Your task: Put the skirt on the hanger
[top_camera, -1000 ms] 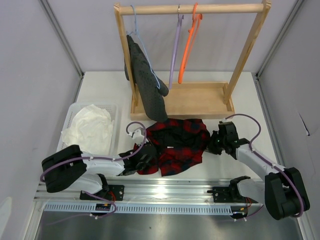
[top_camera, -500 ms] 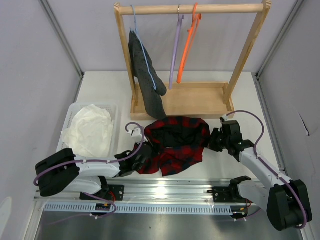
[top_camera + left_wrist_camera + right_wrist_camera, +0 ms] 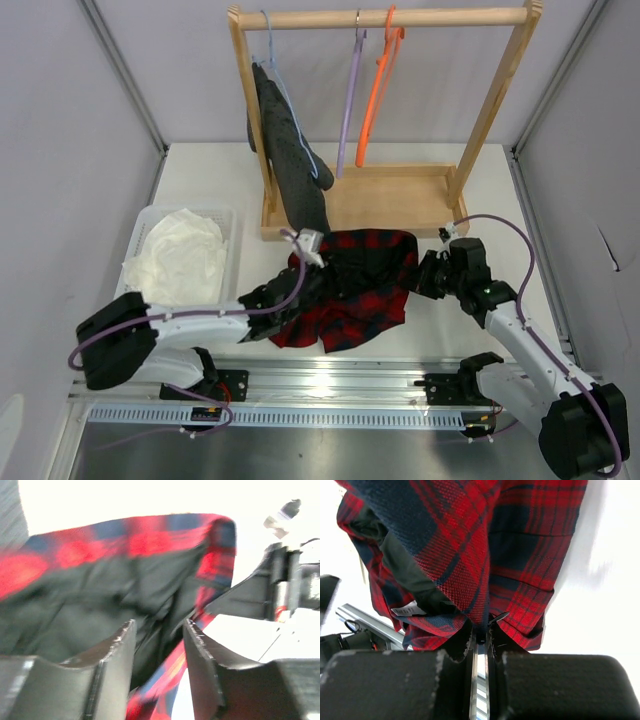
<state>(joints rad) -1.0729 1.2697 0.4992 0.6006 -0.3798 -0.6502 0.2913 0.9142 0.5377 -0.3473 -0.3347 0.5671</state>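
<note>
The red-and-black plaid skirt (image 3: 352, 288) lies crumpled on the table in front of the rack, its dark lining showing. My left gripper (image 3: 312, 272) hovers over the skirt's left half, jaws open, with the skirt (image 3: 125, 575) just beyond its fingertips (image 3: 127, 630). My right gripper (image 3: 427, 276) is shut on the skirt's right edge; in the right wrist view the right gripper (image 3: 481, 630) pinches a hem fold of the skirt (image 3: 495, 545). The lilac hanger (image 3: 350, 100) hangs bare on the rack's rail, away from both grippers.
The wooden rack (image 3: 390, 200) stands behind the skirt. It also carries an orange hanger (image 3: 378, 90) and a dark grey dotted garment (image 3: 290, 160) on a light blue hanger. A white basket (image 3: 225, 215) with a white cloth (image 3: 180, 258) sits at the left.
My left gripper has opened, let go of the skirt's left edge and swung up and right over the skirt. The right gripper has kept its grip and risen slightly.
</note>
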